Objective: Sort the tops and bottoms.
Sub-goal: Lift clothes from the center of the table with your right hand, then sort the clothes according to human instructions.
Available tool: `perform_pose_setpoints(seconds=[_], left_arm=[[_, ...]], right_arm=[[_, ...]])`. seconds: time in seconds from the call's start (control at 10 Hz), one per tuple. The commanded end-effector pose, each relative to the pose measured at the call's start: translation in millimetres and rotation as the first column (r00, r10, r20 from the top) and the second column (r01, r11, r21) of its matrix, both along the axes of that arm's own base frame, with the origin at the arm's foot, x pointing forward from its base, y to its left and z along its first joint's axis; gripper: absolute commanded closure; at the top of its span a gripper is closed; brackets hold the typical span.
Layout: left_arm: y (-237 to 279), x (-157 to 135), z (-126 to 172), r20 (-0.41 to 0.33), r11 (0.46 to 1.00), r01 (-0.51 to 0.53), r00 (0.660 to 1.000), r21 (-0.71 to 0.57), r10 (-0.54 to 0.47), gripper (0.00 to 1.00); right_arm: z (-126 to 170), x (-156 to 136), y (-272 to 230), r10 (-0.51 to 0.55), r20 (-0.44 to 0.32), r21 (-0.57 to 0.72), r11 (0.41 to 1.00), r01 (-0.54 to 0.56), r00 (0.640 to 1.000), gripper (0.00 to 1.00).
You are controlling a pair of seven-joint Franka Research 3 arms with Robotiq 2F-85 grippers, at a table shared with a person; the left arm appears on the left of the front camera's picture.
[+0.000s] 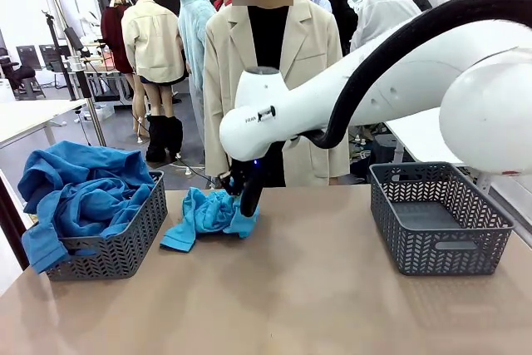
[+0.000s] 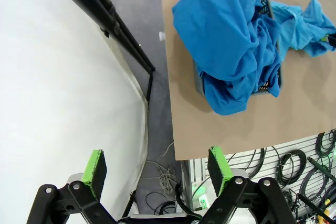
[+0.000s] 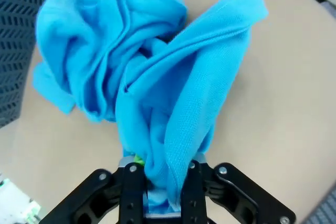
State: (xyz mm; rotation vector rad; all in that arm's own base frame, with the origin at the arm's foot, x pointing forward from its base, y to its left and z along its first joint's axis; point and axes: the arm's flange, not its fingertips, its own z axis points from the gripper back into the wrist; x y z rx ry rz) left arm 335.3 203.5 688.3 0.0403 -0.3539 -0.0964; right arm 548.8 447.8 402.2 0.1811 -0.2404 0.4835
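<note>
I see 2 grey baskets on a brown table. The left basket sits at the table's left edge, heaped with royal blue shirts that spill over its rim. The right basket stands well apart, on the right side.

Between them, just beside the left basket, a sky blue shirt lies crumpled on the table. My right arm reaches across from the right, and its gripper comes down onto the shirt's right edge. From the right wrist camera, that gripper has its fingers pressed close with a fold of the sky blue shirt pinched between them; the rest of the cloth bunches on the table ahead.

From the left wrist camera, my left gripper has its green pads spread wide with nothing between them, off the table's end, well apart from the shirts. The same view shows the royal blue shirts draped over the left basket.

A person in a beige coat stands at the far side.
</note>
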Motion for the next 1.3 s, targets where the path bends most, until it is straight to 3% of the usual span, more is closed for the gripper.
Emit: perform_pose_setpoints(seconds=[0.0, 0.2, 0.5, 0.8, 1.0, 1.1, 1.2], left_arm=[[0, 1, 2, 0.0, 1.0, -0.003, 1.0, 0.007, 0.003, 0.0], [0, 1, 2, 0.0, 1.0, -0.003, 1.0, 0.007, 0.003, 0.0], [0, 1, 2, 0.0, 1.0, -0.003, 1.0, 0.007, 0.003, 0.0], [0, 1, 2, 0.0, 1.0, -0.003, 1.0, 0.007, 0.003, 0.0], [0, 1, 2, 0.0, 1.0, -0.003, 1.0, 0.007, 0.003, 0.0], [0, 1, 2, 0.0, 1.0, -0.003, 1.0, 0.007, 0.003, 0.0], [0, 1, 2, 0.0, 1.0, -0.003, 1.0, 0.007, 0.003, 0.0]], right_arm=[[53, -17, -6, -0.017, 0.073, -0.041, 0.999, 0.02, 0.997, 1.0], [129, -30, -9, -0.016, 0.141, -0.03, 0.999, 0.021, 0.99, 1.0], [240, -37, -6, 0.041, 0.16, -0.022, 0.999, -0.038, 0.986, 1.0], [345, -41, 5, -0.038, 0.233, -0.015, 0.999, 0.042, 0.972, 1.0], [380, -41, 9, -0.03, 0.21, -0.004, 0.999, 0.032, 0.977, 1.0], [387, -45, 10, -0.029, 0.204, 0.016, 1.0, 0.026, 0.979, 1.0], [378, -55, 9, 0.04, 0.172, 0.024, 0.999, -0.045, 0.984, 1.0]])
